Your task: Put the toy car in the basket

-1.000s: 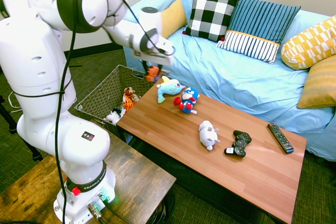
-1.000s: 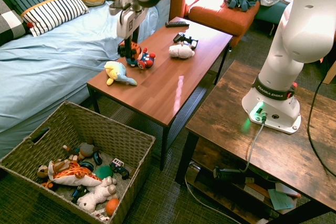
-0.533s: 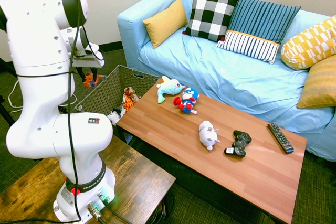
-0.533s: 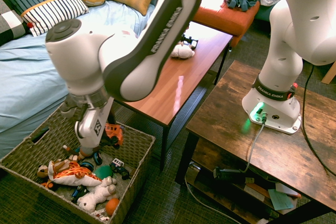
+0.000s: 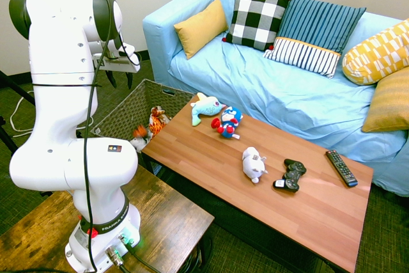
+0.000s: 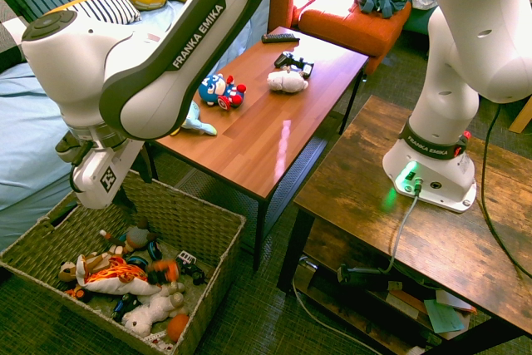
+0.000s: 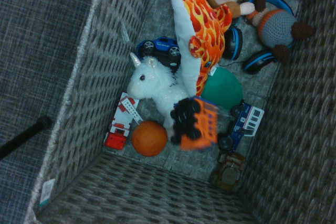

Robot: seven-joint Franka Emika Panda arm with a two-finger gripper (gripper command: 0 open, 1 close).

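**Toy car falling into the basket, claw hanging free above it**

Where your claw (image 5: pixel 120 78) hangs over the basket (image 6: pixel 212 220), you can see its two dark fingers spread apart with nothing between them. The toy car (image 7: pixel 195 125) is falling into the basket above the other toys, slightly blurred in the wrist view, with its dark wheels turned toward the white unicorn plush (image 7: pixel 152 81). In the second exterior view the same orange car (image 6: pixel 164 271) is in mid-fall over the middle of the basket, just beside the tiger plush (image 6: pixel 106 276). An orange ball (image 7: pixel 149 138) shows next to the car, with a small red and white vehicle (image 7: pixel 120 124) on its other side against the woven wall, and a green ball (image 7: pixel 223 91) shows just past the car.

You have open air between the claw and the heap of toys; the sloping woven walls rise on every side of the pile. The basket's long rim runs close to the edge of the worktop (image 5: pixel 268 202), and its far end lies near the blue sofa (image 5: pixel 275 94). On the worktop the blue and red plush (image 5: pixel 227 121) and the fish plush (image 5: pixel 206 107) sit near the basket-side end, well apart from the claw.
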